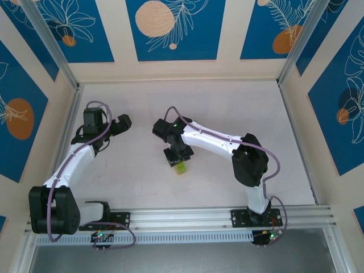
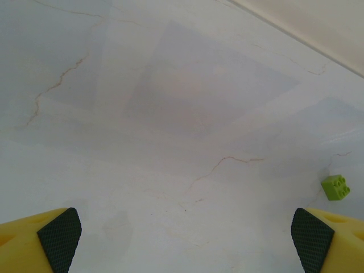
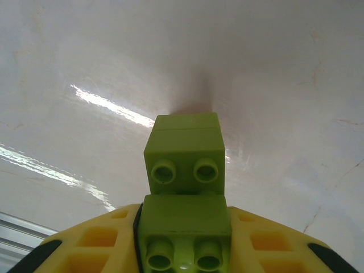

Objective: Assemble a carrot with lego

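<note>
**Holding a part-built carrot, orange part already on**

Mid-counter, just on the near side of the right arm's wrist, the right fingers (image 3: 267,244) pinch the carrot (image 3: 185,156) by its near end. It is a row of joined lime and orange bricks with the studs facing the wrist camera and the far end pointing down at the counter (image 1: 239,114). Whether that end touches, I cannot tell.

Farther back and to the left, the left fingers (image 2: 57,242) are spread wide with nothing between them, above bare counter. A lone lime brick (image 2: 335,187) lies loose beyond them, to their right.

I judge the job partway done. Some green is joined and at least one green piece waits. The joined part I can see has orange beneath the green, so the orange part is already fitted.

The far walls carry blue leaf panels (image 1: 170,28) with orange discs. No brand, label or writing can be read.
</note>
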You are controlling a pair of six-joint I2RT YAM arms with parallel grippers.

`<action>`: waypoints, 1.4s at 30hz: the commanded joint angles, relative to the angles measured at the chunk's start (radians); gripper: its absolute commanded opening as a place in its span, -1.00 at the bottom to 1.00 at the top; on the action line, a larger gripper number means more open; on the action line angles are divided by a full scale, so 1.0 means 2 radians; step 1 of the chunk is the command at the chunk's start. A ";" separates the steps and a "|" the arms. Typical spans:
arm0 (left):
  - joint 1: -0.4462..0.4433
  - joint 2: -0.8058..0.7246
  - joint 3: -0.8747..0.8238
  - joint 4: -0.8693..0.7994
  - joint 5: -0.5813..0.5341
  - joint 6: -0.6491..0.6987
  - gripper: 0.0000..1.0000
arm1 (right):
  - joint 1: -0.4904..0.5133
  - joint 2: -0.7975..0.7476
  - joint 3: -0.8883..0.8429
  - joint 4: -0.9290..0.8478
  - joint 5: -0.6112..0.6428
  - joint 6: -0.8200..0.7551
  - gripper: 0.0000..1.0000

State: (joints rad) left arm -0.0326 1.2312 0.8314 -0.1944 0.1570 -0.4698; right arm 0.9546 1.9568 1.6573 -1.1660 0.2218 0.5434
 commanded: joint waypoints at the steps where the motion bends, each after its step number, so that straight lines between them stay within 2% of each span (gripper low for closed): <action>1: 0.006 -0.005 0.004 0.011 0.008 0.000 0.95 | 0.004 0.031 -0.016 -0.013 0.010 0.011 -0.34; 13: 0.006 -0.005 0.005 0.011 0.009 0.000 0.95 | 0.010 0.028 -0.010 -0.018 0.034 0.005 -0.35; 34: 0.006 -0.006 0.004 0.010 0.007 0.001 0.95 | 0.004 0.076 -0.019 -0.011 -0.021 -0.026 -0.34; 39: 0.006 -0.004 0.005 0.011 0.007 0.001 0.95 | 0.004 0.065 -0.011 -0.012 -0.010 -0.031 -0.35; 42: 0.006 -0.004 0.005 0.012 0.007 0.001 0.95 | 0.004 0.054 0.021 -0.021 0.007 -0.059 -0.35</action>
State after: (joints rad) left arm -0.0326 1.2312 0.8314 -0.1940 0.1570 -0.4698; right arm 0.9600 1.9976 1.6981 -1.1984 0.2401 0.4847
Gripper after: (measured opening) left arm 0.974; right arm 0.329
